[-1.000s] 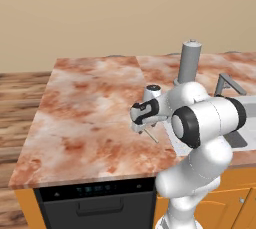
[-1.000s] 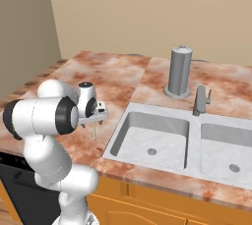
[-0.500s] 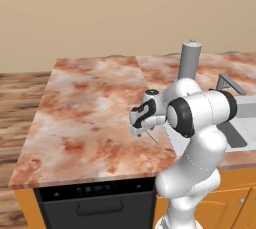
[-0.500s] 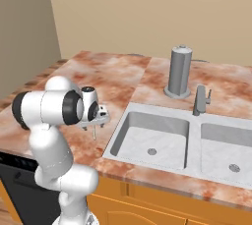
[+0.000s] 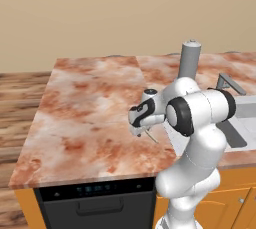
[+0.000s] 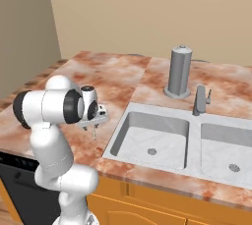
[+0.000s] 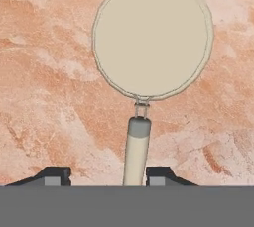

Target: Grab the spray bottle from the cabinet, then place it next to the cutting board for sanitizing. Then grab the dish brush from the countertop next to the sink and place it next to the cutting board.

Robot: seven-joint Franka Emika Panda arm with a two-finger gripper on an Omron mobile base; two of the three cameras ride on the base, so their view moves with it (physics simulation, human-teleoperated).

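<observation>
The dish brush (image 7: 151,35) lies on the marbled countertop (image 5: 90,103) left of the sink (image 6: 152,135). Its round beige head points away from the hand. Its pale handle (image 7: 136,154) runs back between the fingertips. My gripper (image 7: 108,175) hangs just over it, jaws open astride the handle. The right fingertip (image 7: 159,175) is against the handle and the left one stands clear of it. From the base, the gripper (image 5: 137,131) (image 6: 93,126) points down at the counter near the sink's left rim. The spray bottle and cutting board are out of view.
A tall grey cylinder (image 6: 179,70) stands behind the sink beside the angular faucet (image 6: 199,100). A dark dishwasher front (image 5: 95,203) sits under the counter's front edge. Wood floor lies beyond the counter's left end.
The jaws have drawn in around the brush handle. The elbow has swung and the hand has settled slightly lower. The brush has not moved.
</observation>
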